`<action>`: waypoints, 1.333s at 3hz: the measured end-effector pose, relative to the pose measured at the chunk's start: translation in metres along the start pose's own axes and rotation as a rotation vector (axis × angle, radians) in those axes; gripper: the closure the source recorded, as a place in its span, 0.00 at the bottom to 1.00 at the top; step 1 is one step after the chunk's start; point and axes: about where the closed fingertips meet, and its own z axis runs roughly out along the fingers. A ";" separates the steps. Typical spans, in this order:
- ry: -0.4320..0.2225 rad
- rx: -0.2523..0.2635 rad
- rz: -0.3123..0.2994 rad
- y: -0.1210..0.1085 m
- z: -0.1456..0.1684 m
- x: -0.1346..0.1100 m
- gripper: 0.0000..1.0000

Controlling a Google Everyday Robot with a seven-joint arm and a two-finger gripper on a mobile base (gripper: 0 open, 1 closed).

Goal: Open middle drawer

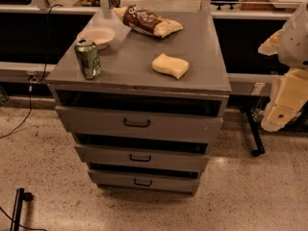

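Observation:
The grey metal cabinet (139,71) stands in the middle of the camera view with three stacked drawers. The middle drawer (110,155) has a flat grey front and a small black bar handle (140,158) at its centre. The taller top drawer (96,120) is above it and the lowest drawer (115,179) is below it. A dark gap shows above each drawer front. My gripper (281,110), cream and white, hangs at the right edge of the view. It is well to the right of the cabinet, higher than the top drawer, and touches nothing.
On the cabinet top are a green can (88,57), a white bowl (97,35), a brown snack bag (147,21) and a yellow sponge (170,65). A black stand leg with a caster (255,141) is right of the cabinet. A cable (26,114) runs on the left, and a black post (18,208) stands at the bottom left.

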 end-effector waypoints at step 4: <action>-0.195 -0.057 -0.082 0.033 0.117 -0.076 0.00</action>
